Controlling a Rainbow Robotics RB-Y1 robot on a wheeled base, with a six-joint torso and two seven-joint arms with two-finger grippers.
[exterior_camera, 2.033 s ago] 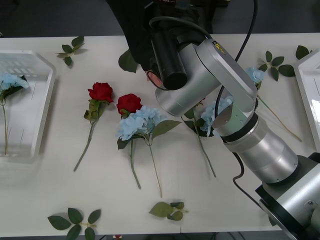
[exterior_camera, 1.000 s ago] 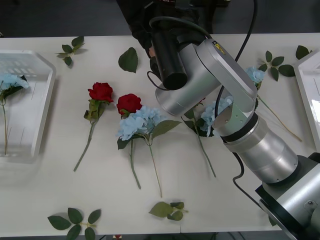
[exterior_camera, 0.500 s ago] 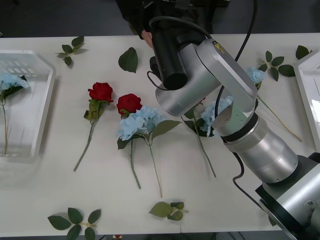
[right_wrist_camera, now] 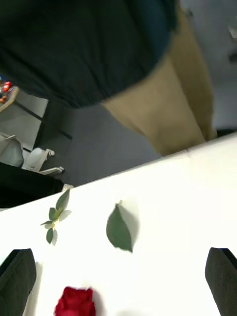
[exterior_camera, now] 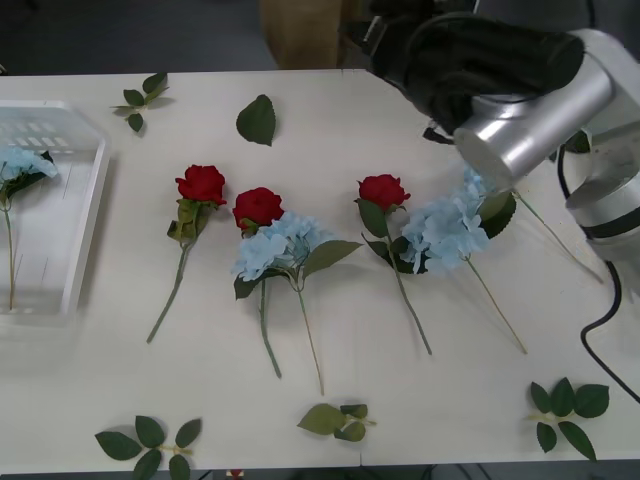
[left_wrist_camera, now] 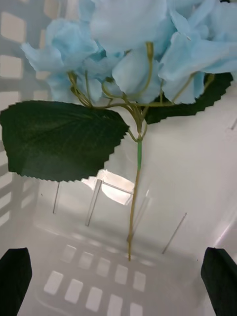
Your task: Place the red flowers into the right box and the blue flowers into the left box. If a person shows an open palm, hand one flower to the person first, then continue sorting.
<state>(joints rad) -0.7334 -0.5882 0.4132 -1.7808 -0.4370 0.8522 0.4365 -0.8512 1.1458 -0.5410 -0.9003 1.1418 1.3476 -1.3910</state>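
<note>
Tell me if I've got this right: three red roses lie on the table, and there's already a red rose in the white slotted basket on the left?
Not quite. The three red roses do lie on the table, but the flower in the white slotted basket is a pale blue hydrangea, not a red rose. The front view and the left wrist view both show it.
</note>
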